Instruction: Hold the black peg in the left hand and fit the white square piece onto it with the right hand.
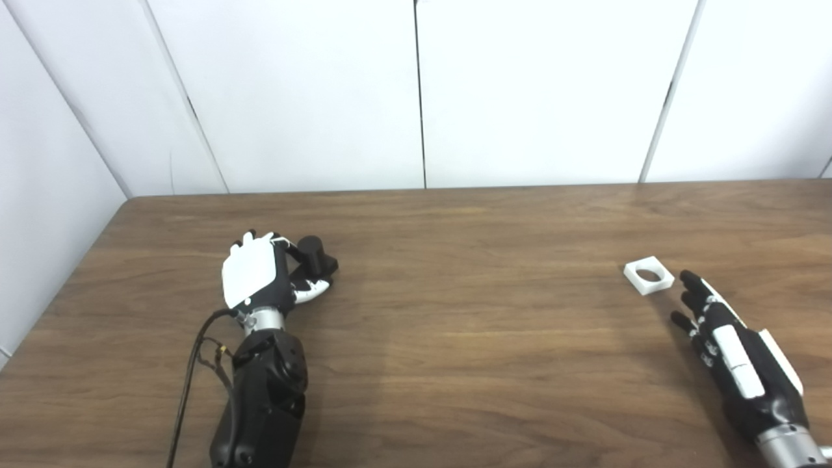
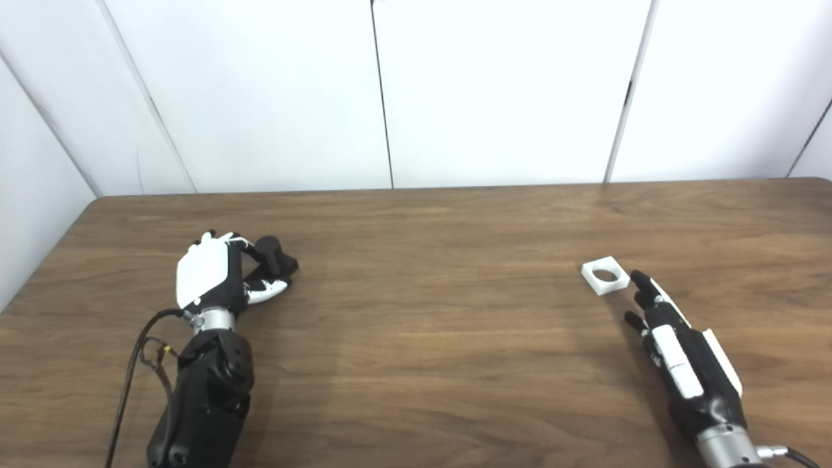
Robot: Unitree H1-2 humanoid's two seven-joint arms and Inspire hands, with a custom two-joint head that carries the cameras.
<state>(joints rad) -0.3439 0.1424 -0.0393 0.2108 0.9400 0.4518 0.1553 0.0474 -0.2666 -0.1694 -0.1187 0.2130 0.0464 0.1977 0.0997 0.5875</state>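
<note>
A black peg with a round top sits on the wooden table at the left. My left hand is curled around it, fingers and thumb against its sides. A white square piece with a round hole lies flat on the table at the right. My right hand lies open just below and to the right of the piece, its fingertips a short way from its edge, not touching it. The same scene shows in the right eye view, with the peg and the piece.
A black cable hangs beside my left forearm. White wall panels stand behind the table's far edge. The table's left edge runs well away from my left arm.
</note>
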